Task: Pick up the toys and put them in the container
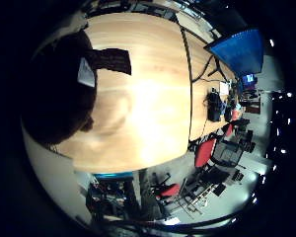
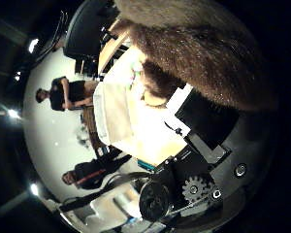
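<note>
Brown fur fills much of the thumb-side view: a plush toy (image 2: 203, 58), shaggy and dark, pressed close against my palm. From the little-finger side it is only a dark rounded mass with a white tag, above the wooden bench (image 1: 148, 98). My hand (image 2: 203, 160) has fingers curled against the toy, gripping it. The toy's shape and face are hidden.
</note>
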### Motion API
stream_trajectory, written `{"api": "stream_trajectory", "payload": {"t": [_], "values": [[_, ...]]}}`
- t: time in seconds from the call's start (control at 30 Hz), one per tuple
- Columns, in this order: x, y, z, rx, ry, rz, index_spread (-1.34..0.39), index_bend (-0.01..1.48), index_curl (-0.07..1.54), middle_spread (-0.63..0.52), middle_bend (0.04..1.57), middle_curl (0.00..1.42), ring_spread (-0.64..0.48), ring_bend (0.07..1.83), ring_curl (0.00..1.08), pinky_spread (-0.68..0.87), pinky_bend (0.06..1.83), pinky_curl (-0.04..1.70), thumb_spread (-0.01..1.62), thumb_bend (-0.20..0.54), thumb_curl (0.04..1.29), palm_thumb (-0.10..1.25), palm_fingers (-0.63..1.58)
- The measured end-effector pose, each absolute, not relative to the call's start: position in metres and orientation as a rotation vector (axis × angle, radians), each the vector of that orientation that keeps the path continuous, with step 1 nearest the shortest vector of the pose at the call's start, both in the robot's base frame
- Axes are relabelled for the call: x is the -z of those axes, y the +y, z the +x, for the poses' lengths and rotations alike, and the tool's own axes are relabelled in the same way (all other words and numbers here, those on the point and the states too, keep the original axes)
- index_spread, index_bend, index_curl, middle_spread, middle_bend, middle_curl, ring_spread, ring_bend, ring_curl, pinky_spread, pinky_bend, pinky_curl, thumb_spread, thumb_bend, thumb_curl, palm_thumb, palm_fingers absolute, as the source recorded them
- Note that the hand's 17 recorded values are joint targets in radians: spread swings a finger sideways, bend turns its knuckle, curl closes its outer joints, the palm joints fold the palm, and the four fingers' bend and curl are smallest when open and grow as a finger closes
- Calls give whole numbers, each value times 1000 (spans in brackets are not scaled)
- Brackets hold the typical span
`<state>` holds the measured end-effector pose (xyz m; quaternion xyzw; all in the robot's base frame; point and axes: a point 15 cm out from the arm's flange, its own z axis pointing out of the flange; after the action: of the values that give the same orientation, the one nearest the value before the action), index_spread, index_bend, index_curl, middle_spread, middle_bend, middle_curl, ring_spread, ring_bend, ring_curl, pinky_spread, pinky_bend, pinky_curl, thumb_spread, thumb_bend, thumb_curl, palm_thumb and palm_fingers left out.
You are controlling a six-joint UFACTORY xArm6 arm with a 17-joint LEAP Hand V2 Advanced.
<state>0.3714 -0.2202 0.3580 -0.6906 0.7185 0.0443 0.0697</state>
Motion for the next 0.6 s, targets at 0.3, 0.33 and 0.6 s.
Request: {"api": "stream_trajectory", "payload": {"t": [0.3, 0.33, 0.6], "values": [[-401, -134, 391, -76, 2025, -2161, -552, 511, 565, -430, 886, 579, -334, 1201, 468, -558, 1074, 427, 903, -20, 347, 1019, 1222], [-406, -124, 394, -65, 2006, -2174, -553, 509, 568, -429, 887, 578, -334, 1200, 468, -560, 1073, 427, 903, -20, 347, 1019, 1223], [-424, -15, 416, -65, 1849, -2297, -556, 493, 587, -427, 891, 571, -336, 1197, 464, -568, 1068, 428, 899, -23, 342, 1005, 1224]]}}
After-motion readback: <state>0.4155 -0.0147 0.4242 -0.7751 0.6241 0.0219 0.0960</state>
